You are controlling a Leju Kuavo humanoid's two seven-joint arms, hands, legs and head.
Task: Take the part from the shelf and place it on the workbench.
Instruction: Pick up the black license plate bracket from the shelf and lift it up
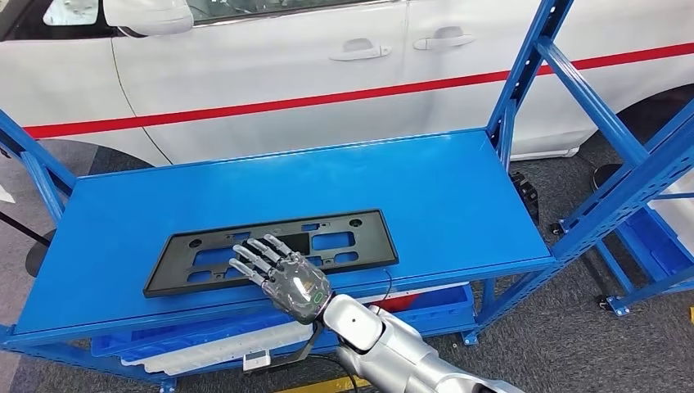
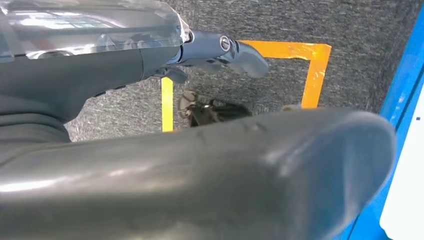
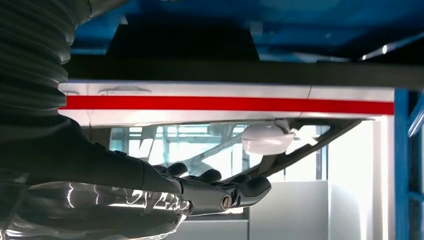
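on the blue shelf (image 1: 458,196), the right hand (image 1: 282,274) has its fingers (image 1: 255,255) spread flat over the black part (image 1: 270,248), holding nothing, probably lining up a grab since the plate lies flat near the front edge. can't tell what the left hand (image 2: 215,50) fingers are doing.
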